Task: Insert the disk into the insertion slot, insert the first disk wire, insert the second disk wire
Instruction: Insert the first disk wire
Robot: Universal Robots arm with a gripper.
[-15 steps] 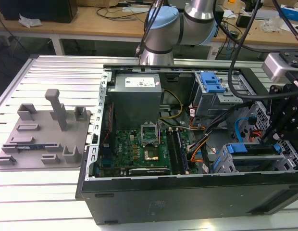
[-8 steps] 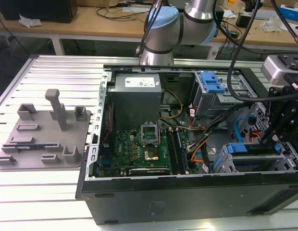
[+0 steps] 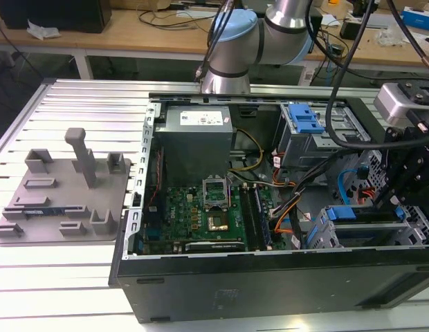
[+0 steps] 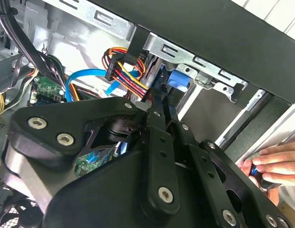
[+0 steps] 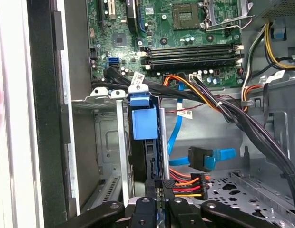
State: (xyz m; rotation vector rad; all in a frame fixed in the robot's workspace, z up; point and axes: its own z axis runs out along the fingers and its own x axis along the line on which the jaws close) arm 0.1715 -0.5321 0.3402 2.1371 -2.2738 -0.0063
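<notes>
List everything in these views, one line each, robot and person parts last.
Open black computer case: one, black, on the slotted metal table.
Grey plastic fixture tray: one, grey, exterior view's left of the case.
Green motherboard: one, green, inside the case.
Flat disk in bright blue plastic frame: one, blue-edged, in the grey metal insertion slot.
Blue flat cable with black plug: one, blue, loose beside the slot.
Black connector on red, orange and yellow wires: one, beside the disk's end.
Silver and pale blue robot arm: one, at the case's far side.
Black gripper: one, shut on the disk's end.
Person's hand: one, at the case's edge.
</notes>
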